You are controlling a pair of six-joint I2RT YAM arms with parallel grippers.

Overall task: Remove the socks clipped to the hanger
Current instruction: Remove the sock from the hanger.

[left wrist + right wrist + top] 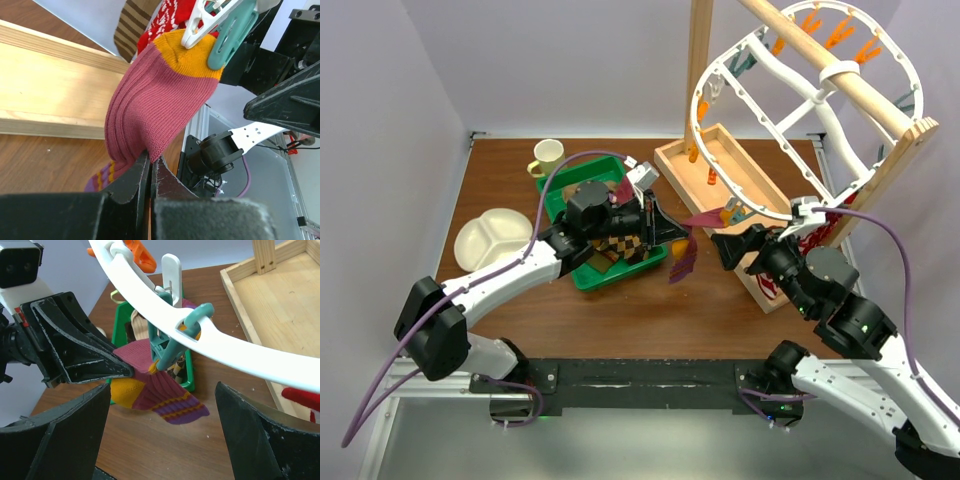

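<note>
A maroon sock (685, 245) with yellow toe and purple striped cuff hangs from a teal clip (175, 347) on the white hanger (752, 203). My left gripper (670, 232) is shut on the sock's middle, seen pinched in the left wrist view. The sock (160, 390) is still held in the clip. My right gripper (725, 245) is open and empty, just right of the sock; its fingers (60, 440) stand wide apart either side of it. A red sock (175, 15) and a brown striped sock (132, 25) hang behind.
A green basket (578, 178) with removed socks (620, 248) sits under the left arm. A cup (548, 155) and a white divided plate (490, 240) lie at left. The wooden stand's base box (720, 170), post (700, 70) and rail (830, 70) carry the hanger.
</note>
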